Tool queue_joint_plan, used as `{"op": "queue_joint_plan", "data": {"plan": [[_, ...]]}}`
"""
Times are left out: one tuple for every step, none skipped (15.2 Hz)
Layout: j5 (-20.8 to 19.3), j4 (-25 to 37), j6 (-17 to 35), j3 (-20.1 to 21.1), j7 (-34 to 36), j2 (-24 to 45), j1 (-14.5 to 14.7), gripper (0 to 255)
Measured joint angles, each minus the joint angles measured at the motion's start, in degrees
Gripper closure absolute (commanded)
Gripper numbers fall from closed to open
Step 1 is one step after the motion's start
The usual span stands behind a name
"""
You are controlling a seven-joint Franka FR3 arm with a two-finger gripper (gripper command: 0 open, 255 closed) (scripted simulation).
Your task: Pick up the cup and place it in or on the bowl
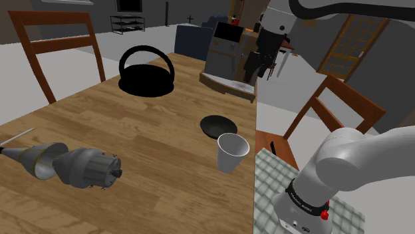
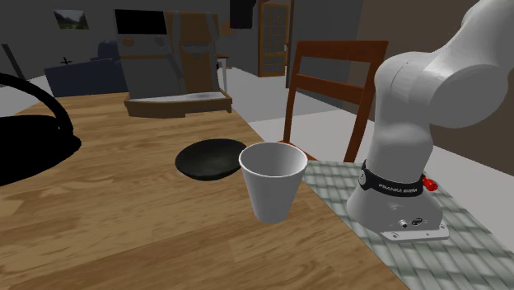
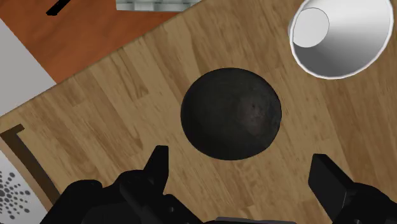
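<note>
Hand (image 3: 243,167) is released: fingers (image 3: 158,164) spread wide, nothing btwn them, looking straight down on the black bowl (image 3: 231,113). White cup (image 1: 233,152) stands upright on the tabletop (image 1: 133,126), just beside the bowl at its 5 o'clock in the shoulder view, not touching it. Tabletop is light wood-grain planks. From the bowl I see a black handled basket (image 1: 146,76) at 10 o'clock, a grey cone-nosed tool (image 1: 73,166) lying at 8 o'clock and a boxy machine (image 1: 229,60) at 12. Wooden chair (image 1: 50,20) sits at the far edge. Stand (image 1: 273,186) has a checked top. Room beyond: grey floor, dim walls, paned door (image 1: 356,40).
</note>
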Motion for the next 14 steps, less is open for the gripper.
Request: {"op": "queue_joint_plan", "data": {"plan": [[0.0, 0.0, 0.0, 0.0, 0.0, 0.0, 0.0, 0], [0.4, -1.0, 0.5, -0.1, 0.0, -0.5, 0.2, 0], [0.9, -2.7, 1.4, -0.3, -0.1, -1.2, 0.4, 0], [1.5, -5.1, 2.5, -0.6, -0.3, -2.3, 0.6, 0], [2.1, -6.7, 3.5, -1.0, -0.6, -2.6, 0.8, 0], [2.9, -8.7, 4.9, -1.1, -0.6, -3.0, 1.2, 0], [3.6, -10.9, 6.0, -1.3, -0.7, -4.0, 1.5, 0], [4.4, -13.0, 7.5, -1.4, -0.7, -4.4, 1.9, 0], [5.1, -15.0, 8.6, -1.8, -1.1, -5.1, 2.2, 0], [6.0, -16.8, 9.9, -1.9, -1.2, -5.5, 2.6, 0], [6.9, -18.8, 11.5, -1.9, -1.2, -5.6, 3.1, 0], [7.8, -20.8, 12.6, -2.0, -1.3, -6.4, 3.6, 0], [8.7, -22.7, 13.6, -2.1, -1.4, -7.2, 4.1, 0], [9.8, -25.2, 15.1, -2.0, -1.4, -8.0, 4.7, 0]]}}
